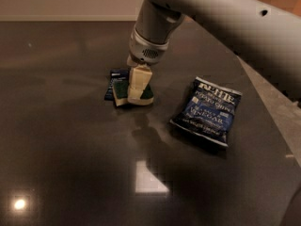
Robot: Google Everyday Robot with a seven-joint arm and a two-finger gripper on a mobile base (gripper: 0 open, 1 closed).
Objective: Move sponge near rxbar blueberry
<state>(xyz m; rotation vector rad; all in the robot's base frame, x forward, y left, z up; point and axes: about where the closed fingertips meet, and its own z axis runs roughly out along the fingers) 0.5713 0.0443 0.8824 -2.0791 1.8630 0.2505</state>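
Note:
The sponge [121,93], with a dark green top and a cream foam side, sits on the dark table left of centre. The rxbar blueberry [114,77], a narrow dark navy wrapper, lies right behind and to the left of the sponge. It touches the sponge or is partly under it, and most of it is hidden. My gripper [139,87] comes down from the arm above and is open above the sponge. One cream finger [138,81] shows across the sponge's front, and the other is hidden.
A larger crinkly blue-and-white chip bag [207,111] lies to the right of the sponge. The arm's grey forearm [221,18] spans the upper right. The dark glossy table [70,164] meets a lighter floor strip [277,107] along its right edge.

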